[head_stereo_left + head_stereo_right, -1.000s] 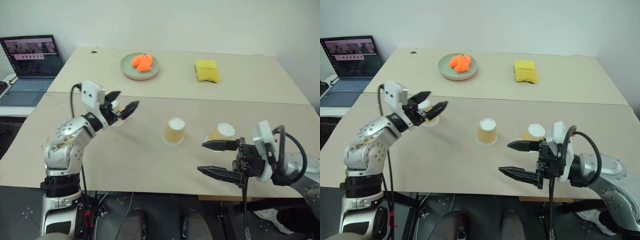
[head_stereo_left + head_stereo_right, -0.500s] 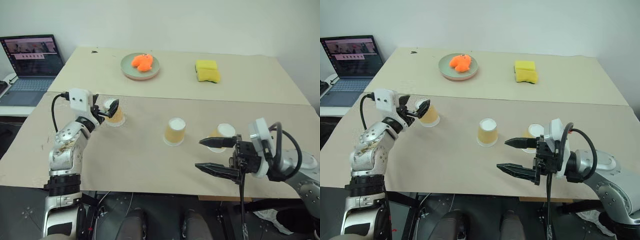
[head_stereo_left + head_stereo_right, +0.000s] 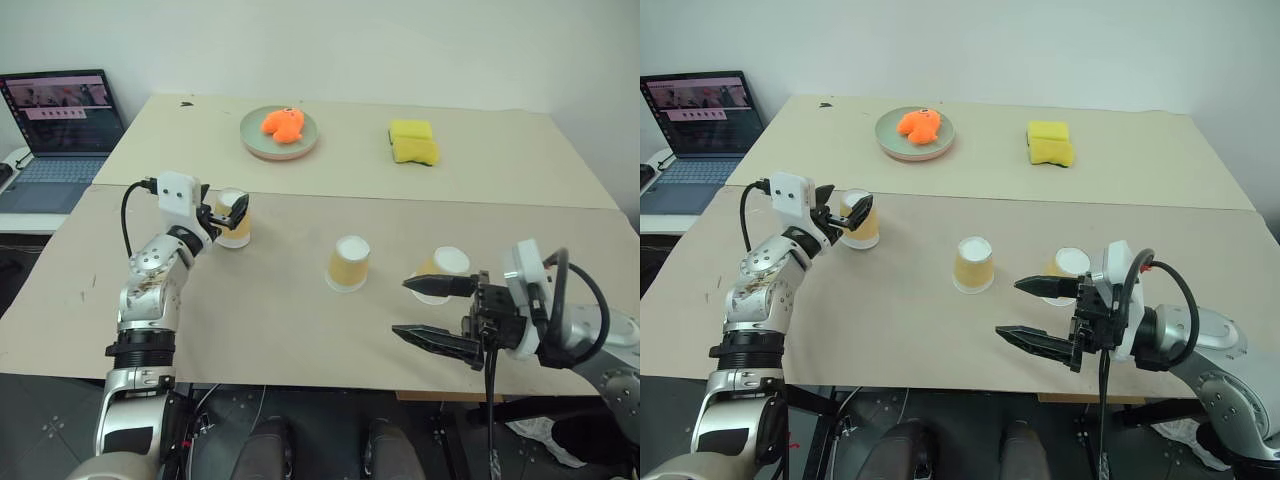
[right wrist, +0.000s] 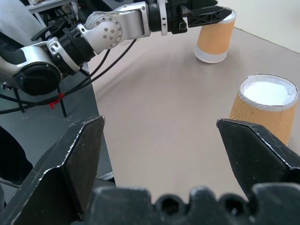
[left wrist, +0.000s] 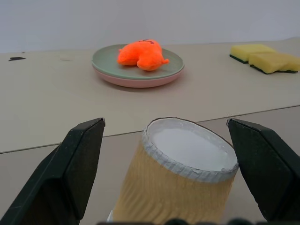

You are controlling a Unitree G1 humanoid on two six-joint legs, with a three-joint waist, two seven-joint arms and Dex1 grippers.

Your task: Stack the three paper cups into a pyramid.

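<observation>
Three tan paper cups stand upside down in a row on the near table. The left cup (image 3: pixel 236 228) sits between the spread fingers of my left gripper (image 3: pixel 228 209), which is open and level with it; in the left wrist view the cup (image 5: pixel 180 183) has a gap to the left finger only. The middle cup (image 3: pixel 349 263) stands alone. The right cup (image 3: pixel 447 264) is partly hidden behind the upper finger of my right gripper (image 3: pixel 403 308). That gripper is open and empty, hovers near the table's front edge and points left. The right wrist view looks past the middle cup (image 4: pixel 262 110).
On the far table a green plate (image 3: pixel 252 142) holds an orange toy (image 3: pixel 283 124), and two yellow sponges (image 3: pixel 414 142) lie to its right. A laptop (image 3: pixel 62 130) sits on a side surface at the left. A seam (image 3: pixel 420 202) runs between the two tables.
My left gripper has come down from above the left cup and now straddles it, still open. The right gripper has stayed in place.
</observation>
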